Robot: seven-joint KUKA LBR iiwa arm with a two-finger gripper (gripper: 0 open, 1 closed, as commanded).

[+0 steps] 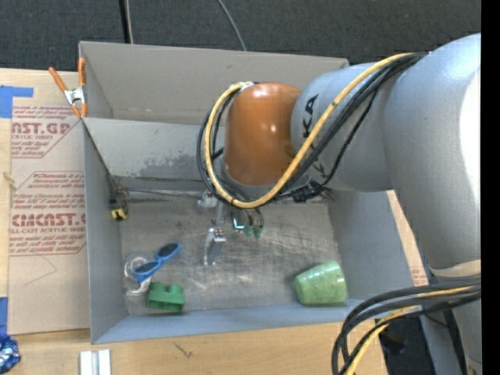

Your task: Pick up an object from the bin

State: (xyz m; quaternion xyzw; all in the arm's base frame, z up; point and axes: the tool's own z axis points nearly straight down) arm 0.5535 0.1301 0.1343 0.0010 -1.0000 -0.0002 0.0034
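My gripper [233,237] hangs under the orange dome over the bare middle of the bin floor. Its fingers stand apart and open, with nothing between them. A blue-handled tool with a clear loop [153,263] lies to the left of it, near the front left corner. Just in front of that tool sits a dark green block [166,296]. A light green cup [321,283] lies on its side at the front right, below and to the right of the gripper. None of these touches the gripper.
A small yellow and black piece [117,212] sits against the left wall. The arm and its cables cover the bin's right and back parts. Bare floor lies between the blue tool and the cup.
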